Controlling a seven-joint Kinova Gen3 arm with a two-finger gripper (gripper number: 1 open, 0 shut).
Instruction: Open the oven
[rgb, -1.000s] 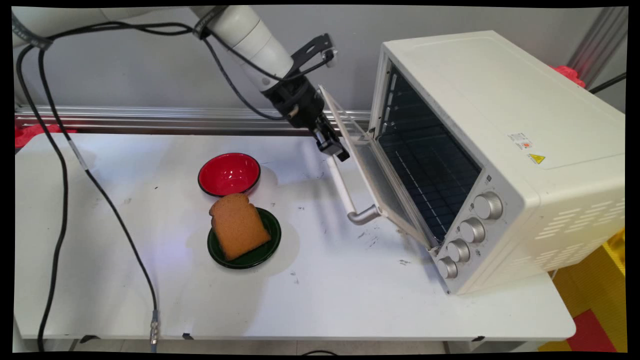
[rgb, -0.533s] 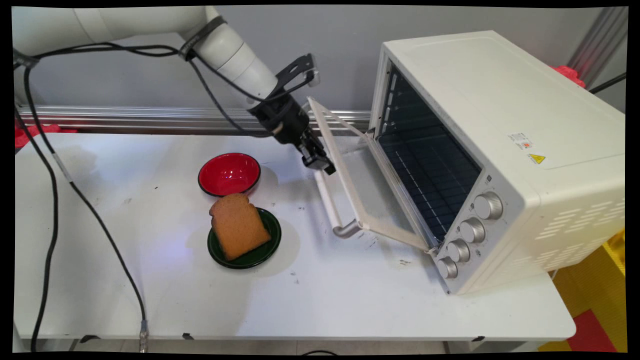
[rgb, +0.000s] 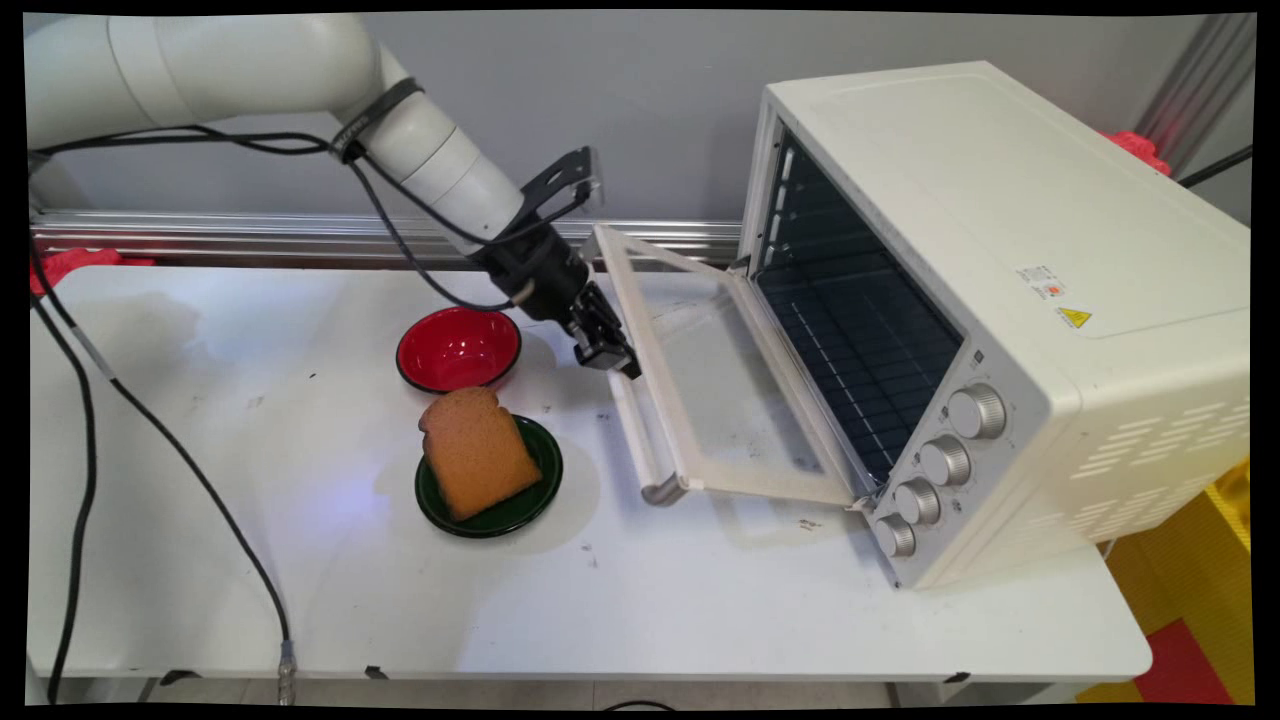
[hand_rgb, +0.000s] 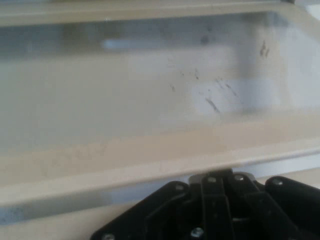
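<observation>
My black gripper (rgb: 608, 356) is shut on the far end of the white handle bar (rgb: 636, 440) of the toaster oven's door (rgb: 722, 392). The door hangs open, slanting up above the table, hinged at the cream toaster oven (rgb: 1000, 250) on the right, whose dark inside with its racks is exposed. In the hand view the gripper's linkage (hand_rgb: 220, 200) sits against the cream handle bar (hand_rgb: 125, 170), with the door's glass pane (hand_rgb: 150, 85) beyond it. Just left of the gripper stands a red bowl (rgb: 458, 347).
A slice of brown toast (rgb: 475, 452) lies on a dark green plate (rgb: 537, 497) in front of the red bowl. Black cables (rgb: 200, 480) hang from the arm and trail over the table's left part to its near edge. The oven fills the right side.
The gripper has moved left and down with the handle. The oven door has swung further open.
</observation>
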